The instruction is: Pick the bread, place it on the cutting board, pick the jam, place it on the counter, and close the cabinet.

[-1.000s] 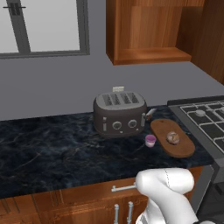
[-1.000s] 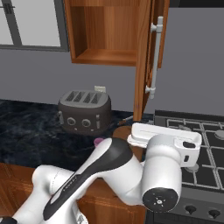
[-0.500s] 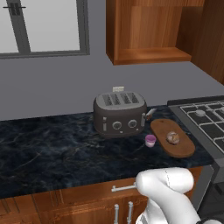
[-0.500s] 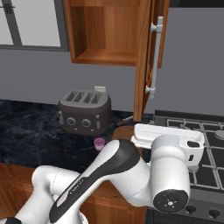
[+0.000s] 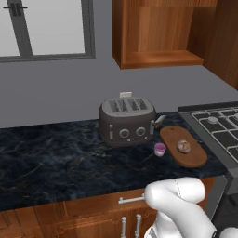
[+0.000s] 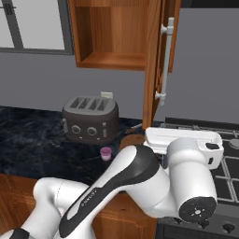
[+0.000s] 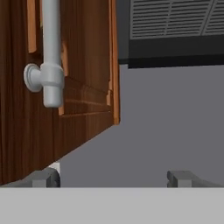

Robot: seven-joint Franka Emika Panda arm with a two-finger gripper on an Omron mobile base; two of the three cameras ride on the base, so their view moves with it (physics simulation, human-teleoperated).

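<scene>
The bread (image 5: 183, 147) lies on the cutting board (image 5: 196, 158), to the right of the toaster. The jam (image 5: 160, 149) (image 6: 106, 153) stands on the counter (image 5: 56, 158) just left of the board. The cabinet (image 5: 158, 58) is open, with its door (image 6: 150, 70) swung out edge-on and a grey bar handle (image 6: 165, 60) on it. In the hand view my gripper (image 7: 111, 178) is open with nothing between its fingertips (image 7: 43, 177). The lower end of the handle (image 7: 50, 83) and the door's bottom corner (image 7: 87, 96) are up and to the left of it.
A dark toaster (image 5: 128, 121) (image 6: 90, 120) sits at the back of the counter. A stove (image 5: 216, 128) with burners lies to the right of the board. My arm (image 6: 135, 177) hides most of the board in the right base view. Wooden drawers (image 5: 69, 216) run below the counter.
The hand has risen a little and shifted slightly right, away from the open door's lower end. The bread, jam, board and door have not moved.
</scene>
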